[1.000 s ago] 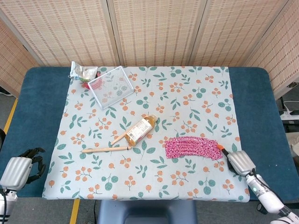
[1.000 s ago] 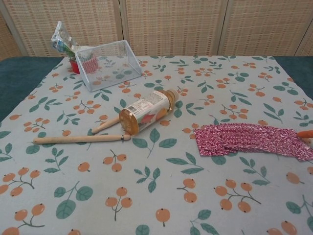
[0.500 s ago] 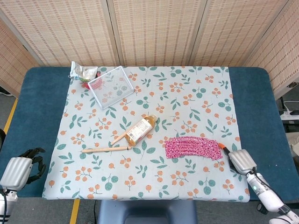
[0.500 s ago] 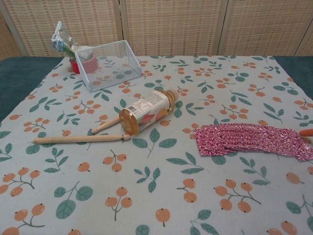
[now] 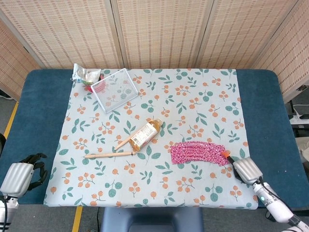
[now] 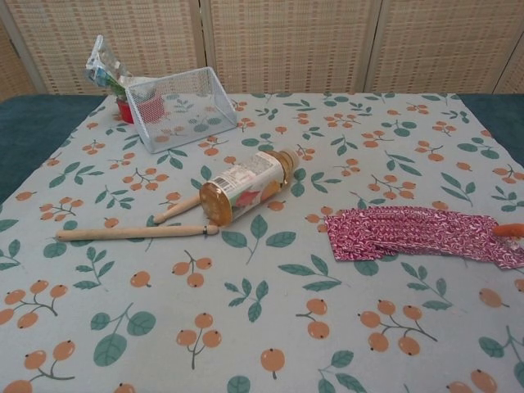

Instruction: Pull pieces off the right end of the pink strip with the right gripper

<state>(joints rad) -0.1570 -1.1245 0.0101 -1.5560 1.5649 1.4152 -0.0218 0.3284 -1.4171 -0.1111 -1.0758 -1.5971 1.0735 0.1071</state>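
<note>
The pink strip lies flat on the floral cloth that covers the tabletop, right of centre and towards the near edge, with its length running left to right. The right hand sits at the strip's right end, low on the cloth, and an orange fingertip reaches the strip's right edge; in the chest view the same orange tip shows just at the strip's far right corner. The fingers are not clamped on the strip; whether they are touching it cannot be told, because the back of the hand hides them.

The step in hand looks like the approach and first pinch at the right end, with no loose piece visible on the cloth near the strip. The next move calls for a firm pinch on only the end segment, then a pull to the right and slightly up so that piece tears free. The strip is light and nothing pins it down, so it may slide with the pull.

The left hand rests off the cloth at the near left corner, holding nothing, its dark fingers curled loosely. A bottle lying on its side and 2 wooden sticks sit well left of the strip, clear of the work.
</note>
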